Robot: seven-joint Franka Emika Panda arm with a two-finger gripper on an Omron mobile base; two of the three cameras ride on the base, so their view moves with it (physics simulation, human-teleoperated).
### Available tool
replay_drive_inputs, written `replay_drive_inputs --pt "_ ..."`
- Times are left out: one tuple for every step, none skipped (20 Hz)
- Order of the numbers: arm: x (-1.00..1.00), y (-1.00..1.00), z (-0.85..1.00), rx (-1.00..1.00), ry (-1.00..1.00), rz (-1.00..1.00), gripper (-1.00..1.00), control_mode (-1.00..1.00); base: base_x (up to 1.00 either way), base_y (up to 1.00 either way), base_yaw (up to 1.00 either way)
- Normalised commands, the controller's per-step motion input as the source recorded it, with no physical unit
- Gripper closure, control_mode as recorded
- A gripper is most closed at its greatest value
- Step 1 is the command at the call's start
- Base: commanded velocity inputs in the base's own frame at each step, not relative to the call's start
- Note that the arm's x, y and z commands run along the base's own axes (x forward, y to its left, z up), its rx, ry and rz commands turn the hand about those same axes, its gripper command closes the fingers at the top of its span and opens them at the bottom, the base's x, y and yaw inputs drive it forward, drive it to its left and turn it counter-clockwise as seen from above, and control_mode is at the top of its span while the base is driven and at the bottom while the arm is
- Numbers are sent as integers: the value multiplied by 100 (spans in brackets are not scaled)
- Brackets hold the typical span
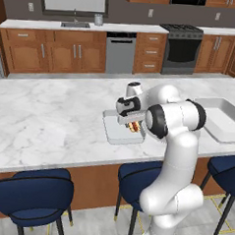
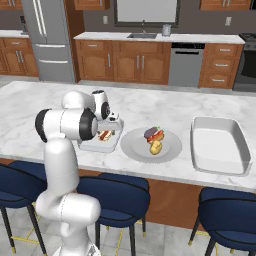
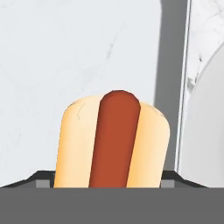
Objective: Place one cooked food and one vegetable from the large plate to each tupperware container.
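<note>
the hand [image 2: 107, 131] hangs low over the smaller tupperware container [image 1: 116, 134] and the hot dog [image 3: 113, 139] sits between its fingers. the jaws stand about half open, closed on the sides of the bun, so the hand has hold of the hot dog. in the hand view the tray floor lies pale under the bun, with the tray rim and a strip of marble at the right.

to do this step well, i think the hand should go down until the bun nearly rests on the tray floor, then open slowly and rise straight up, so that the hot dog does not roll toward the rim.

further out, the large plate [image 2: 135, 149] stands just beside this tray on the surface [image 2: 150, 107]. on it lie the vegetable [image 2: 155, 147], a yellowish lump, and beside it a second red sausage in a bun with something dark; what the dark thing is i cannot tell. the larger tupperware container [image 2: 220, 145] stands beyond the plate.

the fingertips are cut off at the bottom of the hand view, and in both base views the arm covers part of the small tray, so whether the bun already touches the floor is not clear.
</note>
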Motion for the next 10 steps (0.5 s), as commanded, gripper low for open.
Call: replay_drive_inputs --pt "0 0 0 0 0 0 -100 -100 0 0 0" --pt "0 0 0 0 0 0 -100 -100 0 0 0" --pt "0 0 0 0 0 0 -100 -100 0 0 0" --pt "0 0 0 0 0 0 -100 -100 0 0 0" --pt "0 0 0 0 0 0 -100 -100 0 0 0" --pt "0 0 0 0 0 0 -100 -100 0 0 0" --pt "0 0 0 0 0 0 -100 -100 0 0 0" --pt "0 1 15 -5 -1 0 -100 -100 0 0 0" --pt "0 0 10 -5 0 0 -100 -100 0 0 0" --pt "-2 0 19 -3 0 0 -100 -100 0 0 0"
